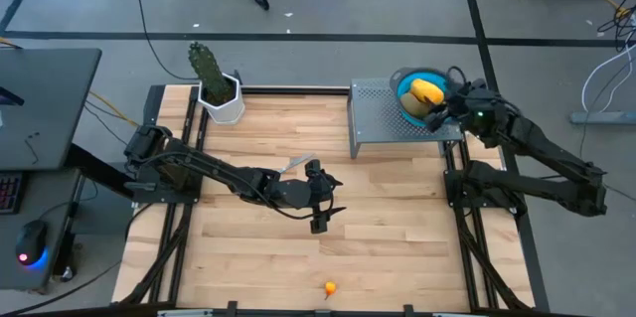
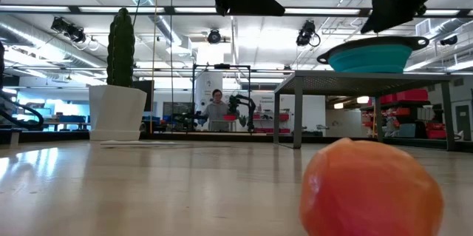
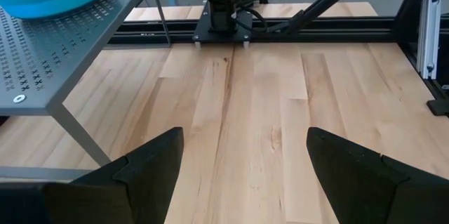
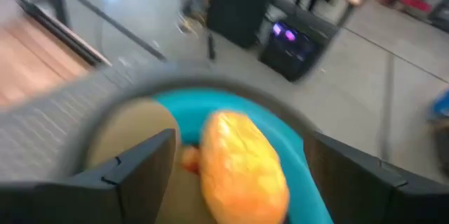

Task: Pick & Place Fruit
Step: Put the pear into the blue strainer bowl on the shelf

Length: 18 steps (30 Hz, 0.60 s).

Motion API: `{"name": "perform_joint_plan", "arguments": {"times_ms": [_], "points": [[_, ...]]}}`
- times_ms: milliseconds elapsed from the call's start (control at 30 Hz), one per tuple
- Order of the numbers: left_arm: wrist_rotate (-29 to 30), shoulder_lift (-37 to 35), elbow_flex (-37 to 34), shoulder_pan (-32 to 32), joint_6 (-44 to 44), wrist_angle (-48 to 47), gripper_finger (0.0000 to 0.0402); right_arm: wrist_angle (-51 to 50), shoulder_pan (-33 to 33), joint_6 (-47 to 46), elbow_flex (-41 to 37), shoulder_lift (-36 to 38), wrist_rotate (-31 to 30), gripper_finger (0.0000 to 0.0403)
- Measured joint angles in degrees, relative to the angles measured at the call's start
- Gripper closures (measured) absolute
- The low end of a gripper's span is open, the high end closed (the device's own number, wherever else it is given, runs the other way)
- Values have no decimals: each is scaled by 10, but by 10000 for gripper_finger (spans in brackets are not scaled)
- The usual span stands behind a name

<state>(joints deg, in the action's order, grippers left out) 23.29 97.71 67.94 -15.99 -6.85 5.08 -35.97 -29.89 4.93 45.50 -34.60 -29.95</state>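
The right end effector (image 1: 444, 104) hangs released over the blue bowl (image 1: 405, 82) on the grey rack (image 1: 378, 118) at the surface's far right corner; the yellow fruit (image 1: 427, 91) lies inside. The left end effector (image 1: 320, 220), released and empty, hovers mid-surface (image 1: 397, 237). One orange fruit (image 1: 329, 287) sits by the near edge.

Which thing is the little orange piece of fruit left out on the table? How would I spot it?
Start from the wooden table and look to its near edge, far from the grey perforated shelf. The small orange fruit lies alone there, the only loose fruit on the bare wood.
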Motion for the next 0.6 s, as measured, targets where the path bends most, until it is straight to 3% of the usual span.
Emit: {"name": "perform_joint_plan", "arguments": {"times_ms": [267, 433, 533, 600], "points": [[-1, 0, 0, -4, -3, -9, 93, 66, 20, -19, 0, 71, 122, 78], [-28, 0, 0, -18, -7, -47, 93, 52, 38, -60, 0, 91, 343, 78], [-93, 0, 0, -32, -5, -67, 93, 41, 58, -93, -13, 82, 485, 78], [-140, 0, 0, -42, -5, -70, 93, 34, 80, -105, -35, 73, 542, 79]]}}
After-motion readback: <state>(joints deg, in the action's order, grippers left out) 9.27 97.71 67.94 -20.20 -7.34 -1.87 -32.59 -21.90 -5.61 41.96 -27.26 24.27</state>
